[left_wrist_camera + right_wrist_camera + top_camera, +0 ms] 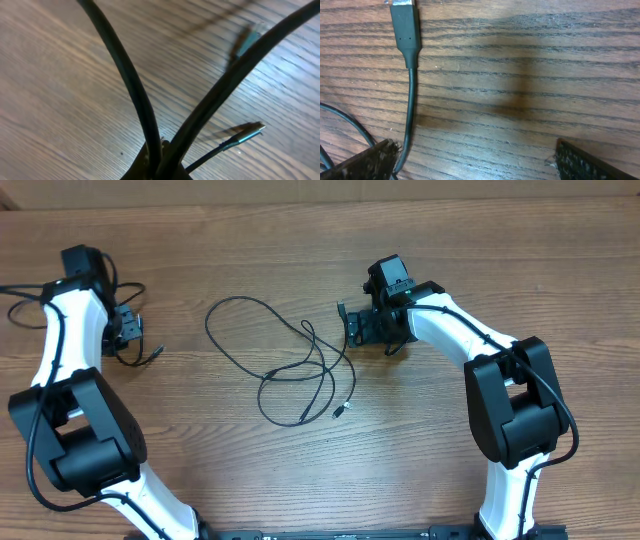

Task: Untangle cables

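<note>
We see a bare wooden table (300, 240) with the two white-and-black arms coming in from the lower corners of the overhead frame. Their own thicker black cords (57, 335) run along the links. Nothing lies over the cables except the arms themselves. The left gripper (128, 332) sits over part of the left cable (130, 286) at the left edge of the frame.

The middle cable (235, 302) lies loose just left of centre. It is thin and black, with one wide loop at upper left and smaller loops crossing one another lower right. One small plug end (340, 411) points toward the bottom of the frame. The right gripper (350, 328) stands at this cable's upper right end with its jaws spread wide and nothing between them. Its wrist view shows a black plug (405, 27) at upper left, its cord dropping to the left pad (367, 160).

The left gripper is pinched tight on the left cable. In its wrist view two strands rise in a V from the bottom edge, with a silver-tipped plug (247, 132) beside them at lower right.

That view is blurred and the fingers barely show. The plug's metal tip in the right wrist view is cut off by the top edge. We cannot trace how the left cable runs beneath the arm.
</note>
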